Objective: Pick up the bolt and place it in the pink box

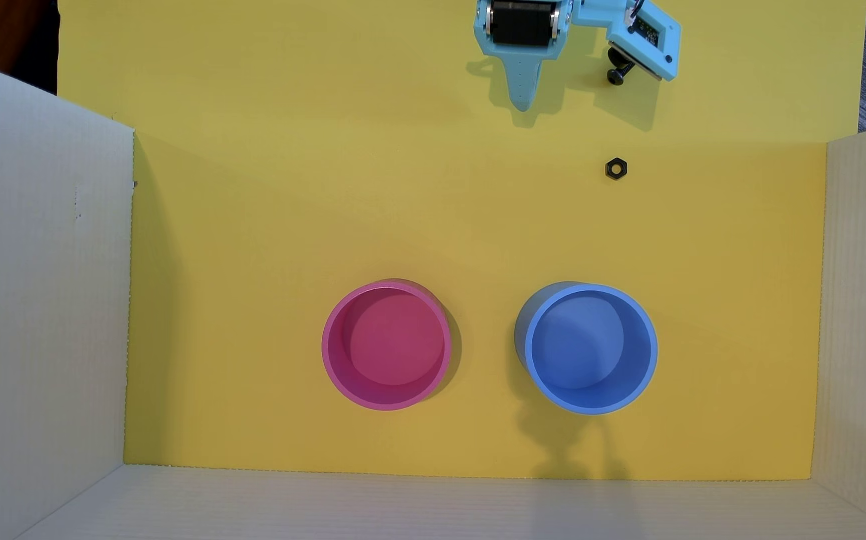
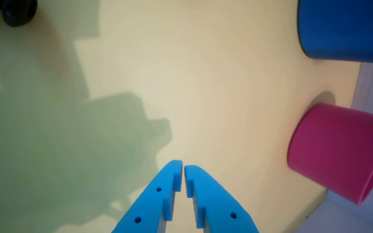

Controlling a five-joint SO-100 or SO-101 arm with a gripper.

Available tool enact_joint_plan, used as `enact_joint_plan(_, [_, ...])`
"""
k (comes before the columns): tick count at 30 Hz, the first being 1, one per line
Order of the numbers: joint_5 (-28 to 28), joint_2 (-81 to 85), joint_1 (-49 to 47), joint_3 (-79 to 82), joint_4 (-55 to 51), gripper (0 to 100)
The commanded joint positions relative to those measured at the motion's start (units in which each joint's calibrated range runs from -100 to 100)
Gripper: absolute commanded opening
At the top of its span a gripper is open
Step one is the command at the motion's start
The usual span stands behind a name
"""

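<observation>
The bolt [image 1: 618,76] is small and black and lies on the yellow floor at the top of the overhead view, partly under the arm's camera mount. In the wrist view its dark head [image 2: 18,11] shows at the top left corner. My light-blue gripper [image 1: 521,104] hangs to the left of the bolt, apart from it. Its fingers are shut with nothing between them [image 2: 183,166]. The pink box [image 1: 394,337] is a round open cup standing empty in the lower middle, and the wrist view shows its side [image 2: 338,152] at the right.
A black hex nut [image 1: 615,169] lies below the bolt. A blue round cup [image 1: 589,342] stands right of the pink one, seen also in the wrist view [image 2: 345,29]. White cardboard walls [image 1: 35,311] enclose the yellow floor on three sides.
</observation>
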State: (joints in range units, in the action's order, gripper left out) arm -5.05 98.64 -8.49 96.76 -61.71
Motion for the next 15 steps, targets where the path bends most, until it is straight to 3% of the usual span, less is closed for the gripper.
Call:
enact_joint_plan(1, [0.13,0.18,-0.48,-0.38,0.15,1])
enact_joint_plan(7, [-0.18,0.18,-0.63,-1.82,0.07,1])
enact_joint_plan(15, [0.24,0.01,-4.97,-15.48,-0.88,1])
